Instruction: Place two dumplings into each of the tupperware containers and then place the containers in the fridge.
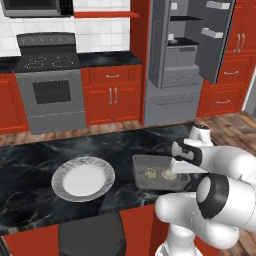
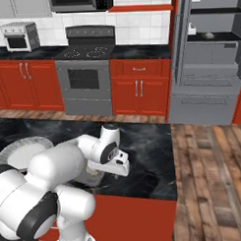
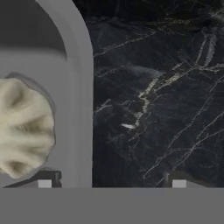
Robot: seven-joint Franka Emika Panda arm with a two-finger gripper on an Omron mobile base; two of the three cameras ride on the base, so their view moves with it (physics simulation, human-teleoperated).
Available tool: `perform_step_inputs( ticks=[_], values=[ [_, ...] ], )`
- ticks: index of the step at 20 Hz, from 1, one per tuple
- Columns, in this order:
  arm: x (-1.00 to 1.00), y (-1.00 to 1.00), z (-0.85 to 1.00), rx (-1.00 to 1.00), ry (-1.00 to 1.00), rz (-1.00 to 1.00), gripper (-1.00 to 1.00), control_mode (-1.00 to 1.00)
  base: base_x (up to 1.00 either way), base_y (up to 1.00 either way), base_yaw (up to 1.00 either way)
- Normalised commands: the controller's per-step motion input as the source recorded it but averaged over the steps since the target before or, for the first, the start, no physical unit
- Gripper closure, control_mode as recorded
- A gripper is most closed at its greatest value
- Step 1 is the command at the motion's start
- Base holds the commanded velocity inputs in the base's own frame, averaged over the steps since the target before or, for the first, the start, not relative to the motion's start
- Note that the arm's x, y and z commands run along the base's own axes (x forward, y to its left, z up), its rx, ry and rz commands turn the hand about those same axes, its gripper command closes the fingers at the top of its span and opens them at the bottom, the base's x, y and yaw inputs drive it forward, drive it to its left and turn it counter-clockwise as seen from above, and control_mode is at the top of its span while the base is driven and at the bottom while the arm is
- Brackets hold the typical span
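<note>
Crosswise, tupperware container (image 1: 141, 172) lies, long axis left-right; two dumplings (image 1: 149, 173) abreast.

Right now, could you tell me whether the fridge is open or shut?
Open: the fridge door is swung wide, showing dark inner shelves and grey drawers.

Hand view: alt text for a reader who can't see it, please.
Close-up looking down the claw: its two dark fingertips straddle the raised rim of a grey tupperware container, one tip inside, one over the black marble counter. A pale crimped dumpling lies in the container near the rim.
</note>
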Motion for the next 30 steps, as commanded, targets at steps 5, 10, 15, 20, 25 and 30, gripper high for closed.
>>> perform_step_inputs(
  ticks=[5, 10, 15, 20, 25, 30],
  values=[
    [-0.01, 0.00, 0.00, 0.00, 0.00, 0.00, 1.00, -1.00, 0.00, 0.00, 0.00],
    [0.00, 0.00, 0.06, 0.00, 0.01, -0.01, 1.00, -1.00, 0.00, 0.00, 0.00],
    [-0.04, 0.32, 0.89, -0.04, 0.04, -0.09, 1.00, -1.00, 0.00, 0.00, 0.00],
    [-0.51, 0.71, 1.00, -0.08, 0.03, -0.20, 1.00, -1.00, 0.00, 0.00, 0.00],
    [-0.68, 0.39, 0.71, -0.03, 0.03, -0.56, 1.00, -1.00, 0.00, 0.00, 0.00],
    [-0.52, 0.30, 0.37, -0.01, 0.02, -0.77, 1.00, -1.00, 0.00, 0.00, 0.00]
  ],
)
